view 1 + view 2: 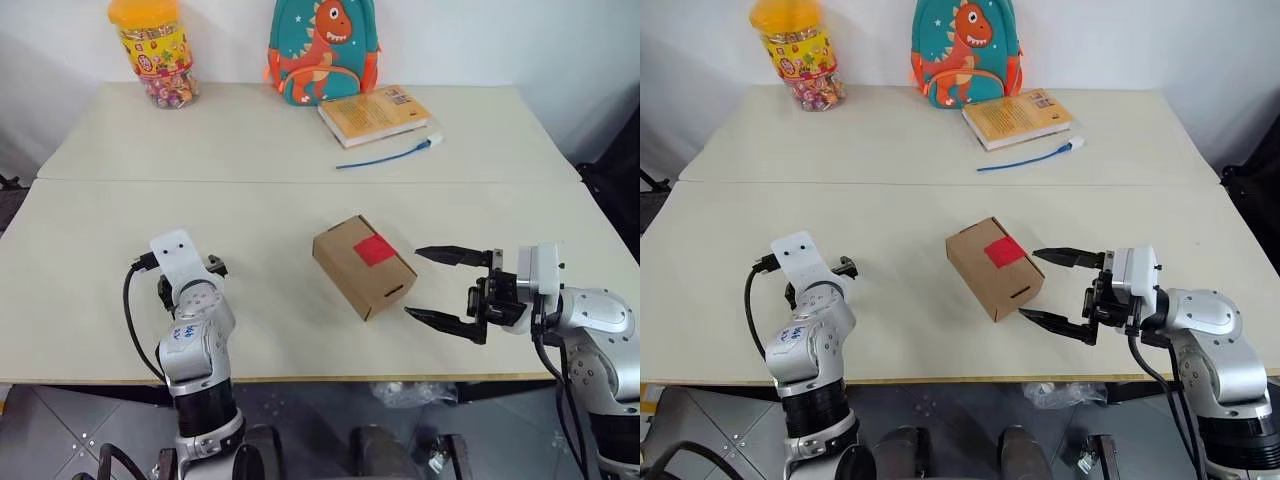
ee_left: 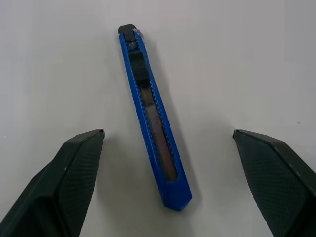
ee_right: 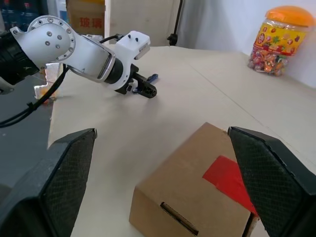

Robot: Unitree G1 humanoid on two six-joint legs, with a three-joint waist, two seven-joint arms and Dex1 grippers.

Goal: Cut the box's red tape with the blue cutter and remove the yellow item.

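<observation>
The box [image 1: 352,270], a small brown carton, lies mid-table with the red tape [image 1: 375,250] square on its closed top. My right gripper [image 1: 411,282] stands open just right of it, its two fingers pointing at the box's end and not touching it. The blue cutter [image 2: 153,116] lies flat on the table, straight ahead between the spread fingers of my open left gripper [image 2: 167,133], untouched. The right wrist view shows my left gripper [image 3: 144,91] low over the table left of the box [image 3: 182,192]. The yellow item is hidden.
At the table's far edge stand a yellow-lidded candy jar [image 1: 155,50] and a dinosaur backpack [image 1: 322,45]. A yellow-orange book [image 1: 375,113] and a thin blue cable [image 1: 385,157] with a white plug lie behind the box. The table's front edge [image 1: 320,378] is close under both arms.
</observation>
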